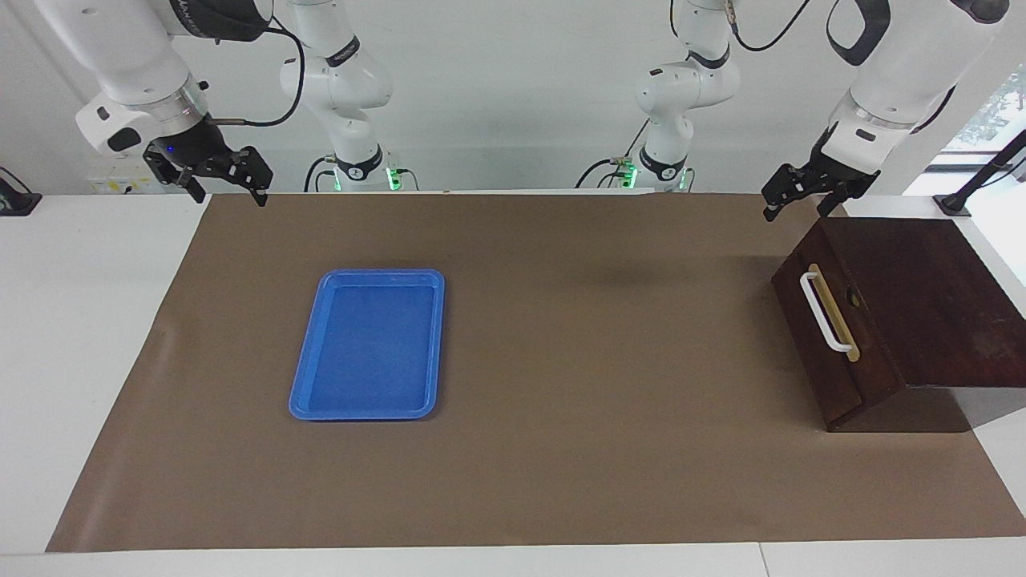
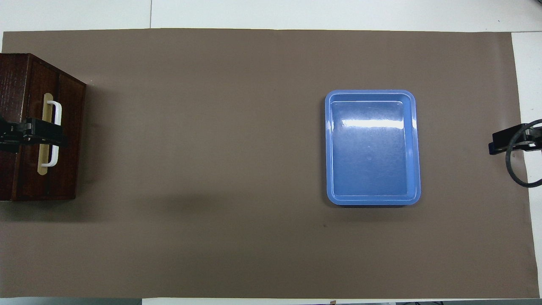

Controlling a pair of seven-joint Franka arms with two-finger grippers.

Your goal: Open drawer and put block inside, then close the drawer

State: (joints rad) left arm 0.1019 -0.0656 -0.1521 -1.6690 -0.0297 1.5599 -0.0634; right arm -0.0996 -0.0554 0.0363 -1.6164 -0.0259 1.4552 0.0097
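Observation:
The dark wooden box [image 1: 922, 296] stands at the left arm's end of the table. Its drawer [image 1: 817, 353] is shut, with the white bar handle [image 1: 826, 312] facing the middle of the table. It also shows in the overhead view [image 2: 70, 140], as does the handle [image 2: 55, 133]. My left gripper [image 1: 797, 204] is open and empty, raised in the air over the box's handle side; in the overhead view [image 2: 42, 135] it covers the handle. My right gripper [image 1: 228, 192] is open and empty, raised at the right arm's end [image 2: 495, 146]. The yellow block is out of view.
An empty blue plastic tray [image 1: 369, 344] lies on the brown mat [image 1: 601, 401] toward the right arm's end; it also shows in the overhead view [image 2: 372, 148]. The white table surface [image 1: 80, 320] borders the mat.

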